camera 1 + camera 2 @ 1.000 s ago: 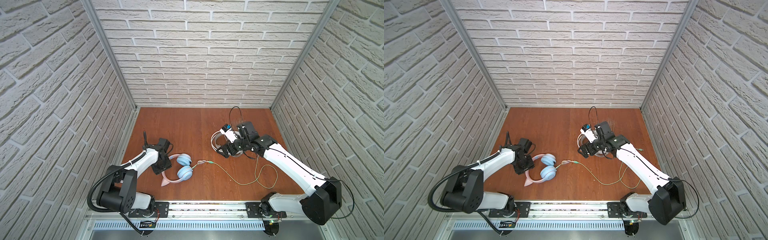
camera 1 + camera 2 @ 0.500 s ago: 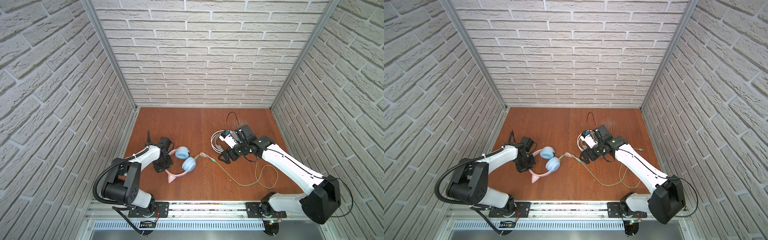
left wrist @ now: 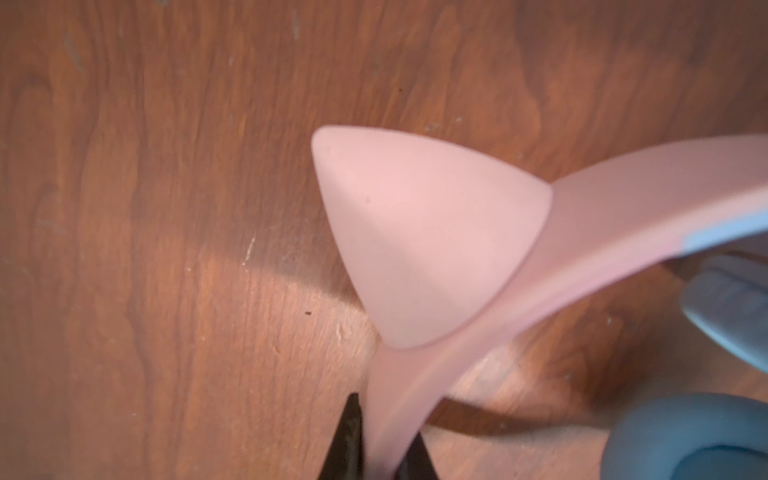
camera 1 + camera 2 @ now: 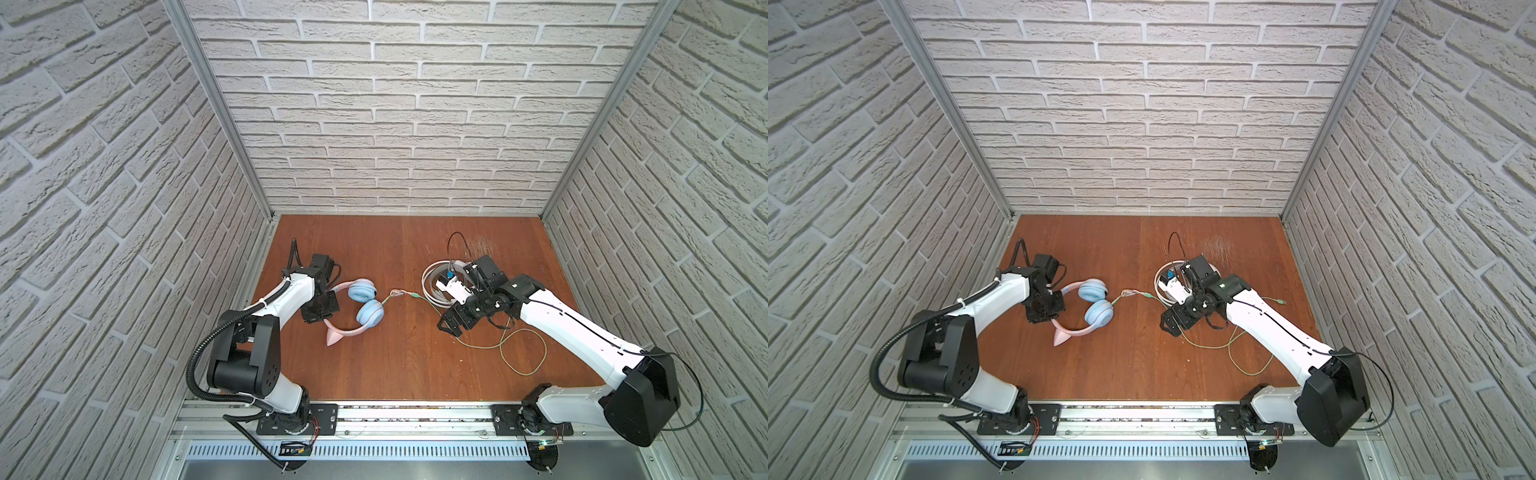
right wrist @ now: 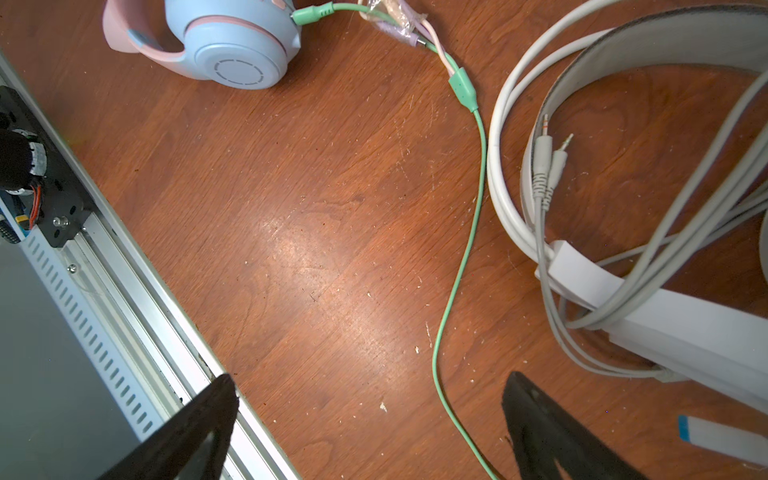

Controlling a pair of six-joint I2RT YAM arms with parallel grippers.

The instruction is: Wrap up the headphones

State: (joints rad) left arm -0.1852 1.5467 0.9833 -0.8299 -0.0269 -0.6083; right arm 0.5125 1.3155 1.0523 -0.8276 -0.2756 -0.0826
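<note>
**Brick-walled cell: pink pair pinned, green cable waiting**

White brick walls (image 4: 374, 124) box in a brown wooden surface (image 4: 395, 374), and both arms reach in from the rail (image 4: 415, 415) along the lower edge. Left of centre in both top views lie the pink-and-blue headphones (image 4: 361, 311). The left claw (image 3: 380, 451) is clenched on their pink headband (image 3: 623, 199), close beside the cat ear (image 3: 415, 232). Right of centre sit the white headphones (image 4: 432, 282), partly under the right arm's wrist, with their pale cable (image 5: 503, 145) looped about the band. The right claw (image 5: 370, 378) hangs spread wide and empty above the wood, and the green cable (image 5: 465, 249) passes beneath the gap between its fingers. That cable leaves the lower blue earcup (image 4: 370, 313), crosses rightward and ends in loose loops at the lower right of the surface.

The step in hand looks like taking up the green cable to wind it round the pink band. Doing it well probably means lowering the right claw onto the strand where it lies alone, closing fully on so thin a thing, and feeding slack gently so the pinched band does not twist.

The white pair's pale cable and two jack plugs (image 5: 548, 158) lie just beside the green strand and could be snagged. A plastic-wrapped adapter (image 5: 395, 20) near the earcup may catch during winding.
</note>
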